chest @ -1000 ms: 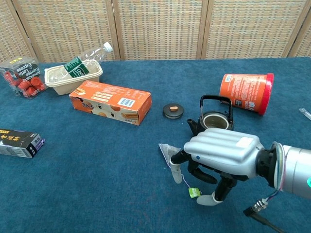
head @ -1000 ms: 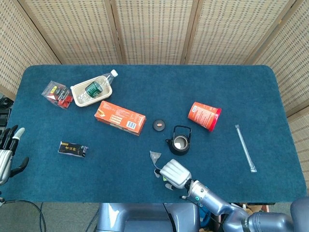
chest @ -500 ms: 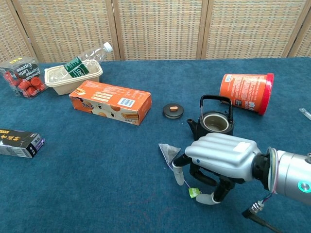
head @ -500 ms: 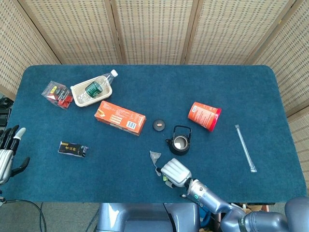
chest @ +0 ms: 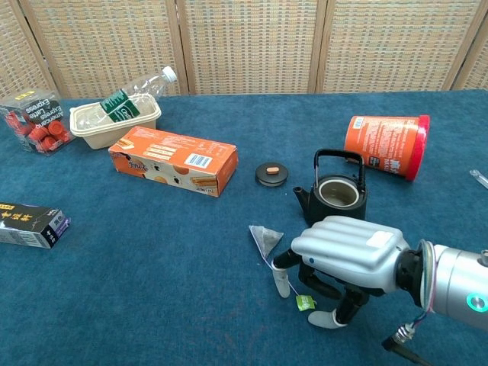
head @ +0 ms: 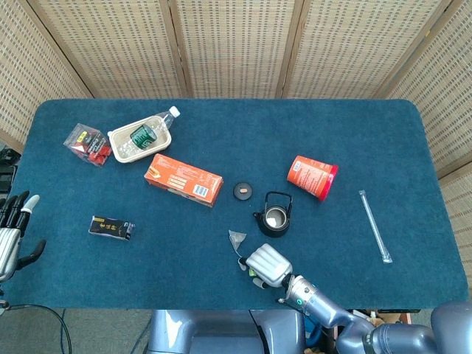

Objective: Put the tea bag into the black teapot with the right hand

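The right hand (chest: 347, 259) is seen low over the near edge of the blue counter (head: 221, 133), knuckles up, fingers curled downward with the fingertips (chest: 281, 284) touching or nearly touching the cloth. Whether anything is pinched cannot be told from either view. The tea bag (chest: 263, 238) is lying on the counter just beside the hand, on its left, and its string is trailed under the fingers to the green tag (chest: 305, 303), which is lying between the thumb and the fingers. The black teapot (chest: 333, 194) is standing upright just beyond the hand, uncovered, and its lid (chest: 271, 173) is set apart on the cloth. The left hand (head: 11, 232) is held off the counter's left edge, fingers apart, nothing in it.
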